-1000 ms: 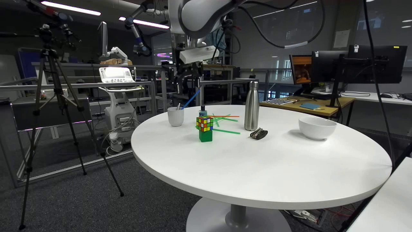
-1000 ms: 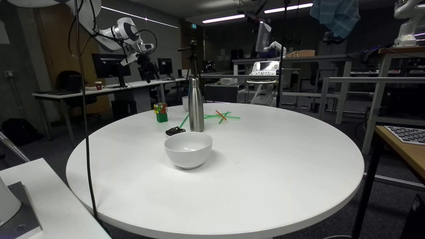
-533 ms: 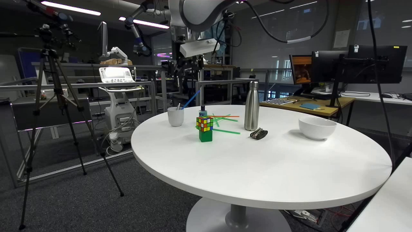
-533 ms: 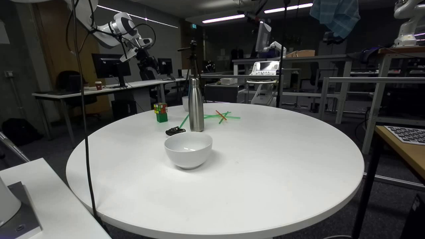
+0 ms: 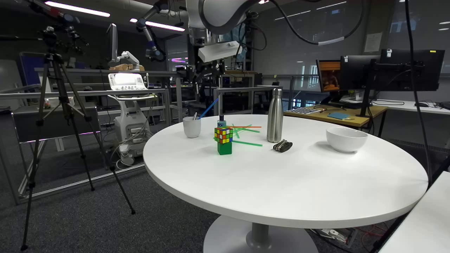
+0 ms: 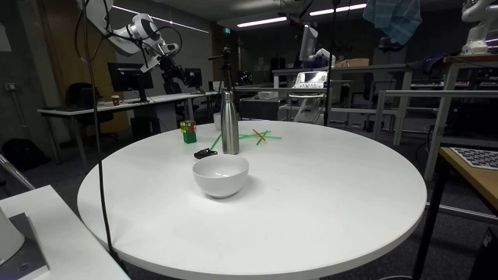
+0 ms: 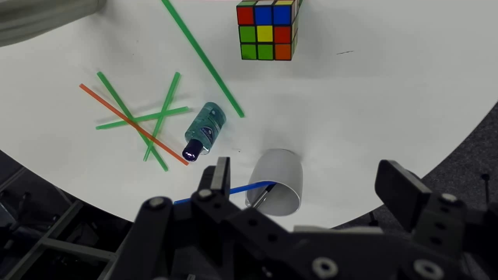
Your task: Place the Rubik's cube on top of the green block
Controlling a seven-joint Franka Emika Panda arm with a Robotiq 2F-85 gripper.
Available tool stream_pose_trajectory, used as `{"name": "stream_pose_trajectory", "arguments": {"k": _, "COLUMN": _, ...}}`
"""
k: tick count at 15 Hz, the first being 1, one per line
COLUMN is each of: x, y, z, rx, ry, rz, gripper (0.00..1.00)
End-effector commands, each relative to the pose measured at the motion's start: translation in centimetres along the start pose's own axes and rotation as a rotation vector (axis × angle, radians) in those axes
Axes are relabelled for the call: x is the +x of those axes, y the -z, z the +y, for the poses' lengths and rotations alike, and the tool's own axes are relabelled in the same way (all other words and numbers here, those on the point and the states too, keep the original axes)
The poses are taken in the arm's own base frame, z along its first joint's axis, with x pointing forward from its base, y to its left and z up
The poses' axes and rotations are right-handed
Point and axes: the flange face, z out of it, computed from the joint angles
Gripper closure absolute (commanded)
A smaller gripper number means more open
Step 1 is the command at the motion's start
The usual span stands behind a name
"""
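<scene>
The Rubik's cube (image 5: 224, 135) rests on top of the green block (image 5: 225, 148) on the round white table. The same stack, cube (image 6: 188, 126) over block (image 6: 190, 138), shows in an exterior view. In the wrist view the cube (image 7: 266, 33) is at the top edge, and the block beneath it is hidden. My gripper (image 7: 305, 165) is open with nothing between its fingers. In both exterior views the gripper (image 5: 208, 81) (image 6: 177, 77) is in the air, well above the table and apart from the cube.
A white cup (image 7: 278, 167) with a blue stick stands beyond the stack. A small teal bottle (image 7: 206, 126) and several green and orange sticks (image 7: 159, 114) lie near. A steel bottle (image 5: 275, 116), a dark object (image 5: 282, 146) and a white bowl (image 5: 346, 139) stand farther off.
The arm and open gripper have risen a little and shifted slightly to the side. The cube and the green block have not moved.
</scene>
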Motion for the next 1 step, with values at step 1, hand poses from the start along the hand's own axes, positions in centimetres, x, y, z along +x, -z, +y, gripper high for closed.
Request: {"name": "stream_pose_trajectory", "arguments": {"k": 1, "x": -0.04, "y": -0.12, "z": -0.04, "rx": -0.001, "ry": 0.001, "rz": -0.001, "gripper": 0.00}}
